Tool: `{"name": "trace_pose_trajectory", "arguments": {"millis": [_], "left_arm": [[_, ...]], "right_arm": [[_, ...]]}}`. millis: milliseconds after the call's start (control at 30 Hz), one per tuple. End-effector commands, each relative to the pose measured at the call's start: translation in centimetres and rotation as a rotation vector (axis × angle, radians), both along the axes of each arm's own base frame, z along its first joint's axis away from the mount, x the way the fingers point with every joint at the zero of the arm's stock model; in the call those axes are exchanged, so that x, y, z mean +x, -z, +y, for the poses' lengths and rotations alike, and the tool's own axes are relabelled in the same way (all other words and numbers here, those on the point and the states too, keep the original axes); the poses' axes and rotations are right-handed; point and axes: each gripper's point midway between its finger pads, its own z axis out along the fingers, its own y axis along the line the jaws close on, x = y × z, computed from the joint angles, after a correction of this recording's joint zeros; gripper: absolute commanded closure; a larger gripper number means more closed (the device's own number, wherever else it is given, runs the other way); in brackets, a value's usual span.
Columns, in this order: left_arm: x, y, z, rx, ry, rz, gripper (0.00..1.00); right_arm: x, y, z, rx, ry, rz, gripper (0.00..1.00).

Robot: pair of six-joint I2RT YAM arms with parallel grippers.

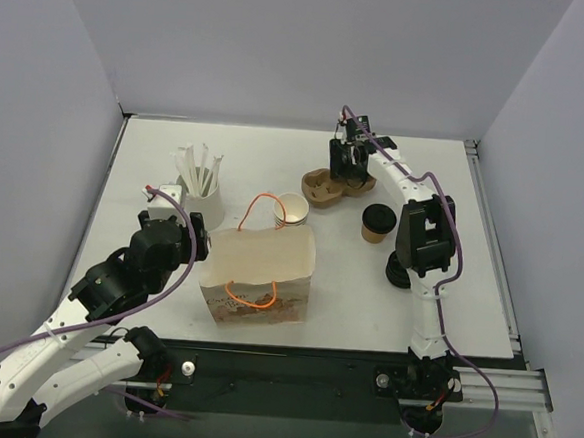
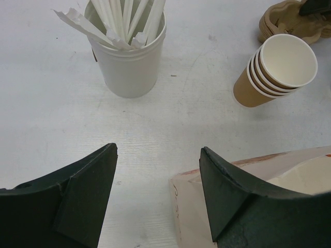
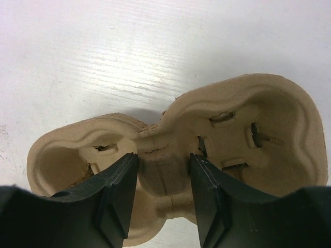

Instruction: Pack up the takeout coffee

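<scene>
The left end effector (image 2: 158, 155) hangs above the white counter (image 2: 51, 119), jaws wide apart with nothing between them. Its right finger (image 2: 232, 201) overlaps a paper bag (image 2: 189, 212). Farther off stand a white tub (image 2: 132, 67) of wrapped straws (image 2: 121, 20) and a tilted stack of tan cups (image 2: 274, 72). The corner holds what may be pulp carriers (image 2: 287, 20).

White scuffed table (image 1: 351, 303); plain pale grey walls (image 1: 304, 49) on three sides; soft even light.
</scene>
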Motion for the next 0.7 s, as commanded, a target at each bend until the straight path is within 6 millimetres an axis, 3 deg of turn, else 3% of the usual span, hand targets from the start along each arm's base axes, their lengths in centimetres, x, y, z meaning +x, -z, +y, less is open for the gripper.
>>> {"name": "trace_pose_trajectory", "arguments": {"millis": [0,200,433,500,667], "left_arm": [[0.5,-1.2,-0.3,-0.036,-0.004,-0.044,0.25],[0.4,-1.2,-0.3,-0.041,-0.001,-0.045,0.25],[0.4,-1.4,-0.4,-0.047,0.003,-0.048,0.25],[0.4,-1.5,-0.5,-0.048,0.005,-0.050,0.25],[0.5,-1.6,-0.6,-0.053,0.010,-0.050,0.25]], "right_arm": [[0.7,-4.9,-1.1,-0.018,0.067,-0.093,0.59],[0.6,-7.1,-2.1,-0.026,0.136,-0.121,0.62],[0.2,-5.3,-2.7,-0.045,0.197,-0.086,0.62],[0.5,-6.4,-2.8,-0.038,0.208,-0.102,0.63],[1.0,-12.1,-3.4,0.003,0.265,-0.206,0.63]]}}
